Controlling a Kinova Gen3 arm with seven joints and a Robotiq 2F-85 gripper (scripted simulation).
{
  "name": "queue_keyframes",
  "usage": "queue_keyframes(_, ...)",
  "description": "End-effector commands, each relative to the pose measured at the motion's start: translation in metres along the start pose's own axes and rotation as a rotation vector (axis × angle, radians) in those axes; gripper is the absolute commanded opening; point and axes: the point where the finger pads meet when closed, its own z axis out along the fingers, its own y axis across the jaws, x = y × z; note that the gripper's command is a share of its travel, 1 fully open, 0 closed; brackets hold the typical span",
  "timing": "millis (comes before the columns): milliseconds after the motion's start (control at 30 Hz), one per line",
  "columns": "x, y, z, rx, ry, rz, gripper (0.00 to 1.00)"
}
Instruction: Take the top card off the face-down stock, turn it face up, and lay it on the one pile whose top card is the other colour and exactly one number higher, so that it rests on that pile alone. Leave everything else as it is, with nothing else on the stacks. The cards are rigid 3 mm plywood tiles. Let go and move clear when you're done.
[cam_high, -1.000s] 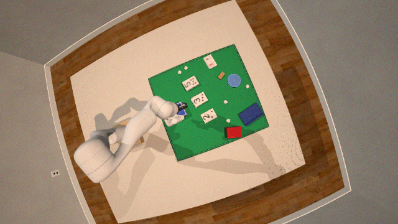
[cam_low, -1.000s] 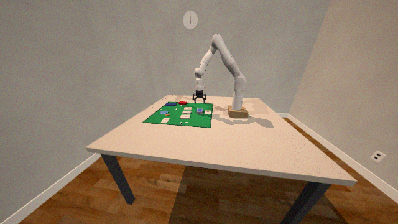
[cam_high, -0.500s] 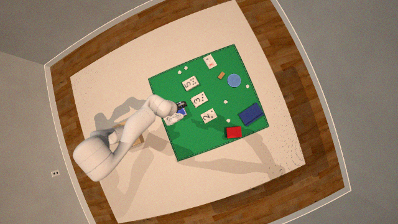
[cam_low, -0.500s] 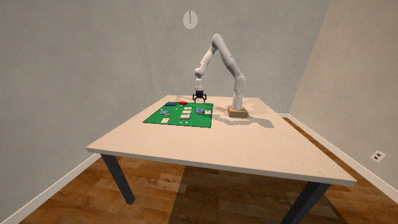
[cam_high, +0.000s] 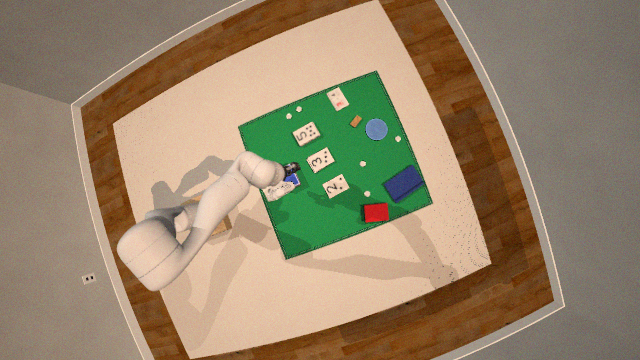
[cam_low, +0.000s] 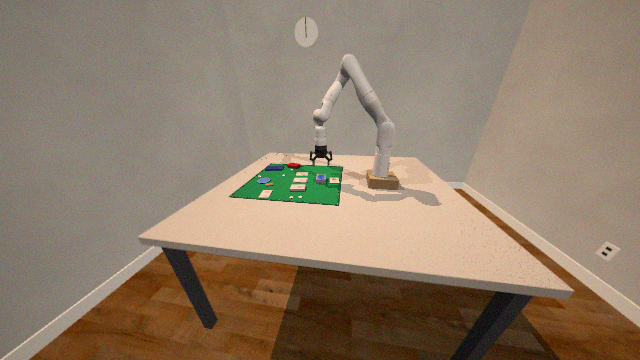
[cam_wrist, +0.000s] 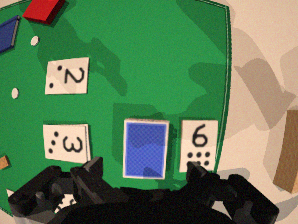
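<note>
Under the arm, stock (cam_high: 293, 179) (cam_low: 321, 179) (cam_wrist: 145, 150) half-hidden.
</note>
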Motion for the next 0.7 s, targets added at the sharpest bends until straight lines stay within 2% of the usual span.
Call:
queue_keyframes(0, 0.000, 0.000, -0.001, 0.002, 0.000, 0.000, 1.00)
queue_keyframes(67, 0.000, 0.000, -0.001, 0.002, 0.000, 0.000, 1.00)
queue_keyframes(100, 0.000, 0.000, -0.001, 0.002, 0.000, 0.000, 0.85)
queue_keyframes(667, 0.000, 0.000, 0.013, 0.001, 0.000, 0.000, 0.85)
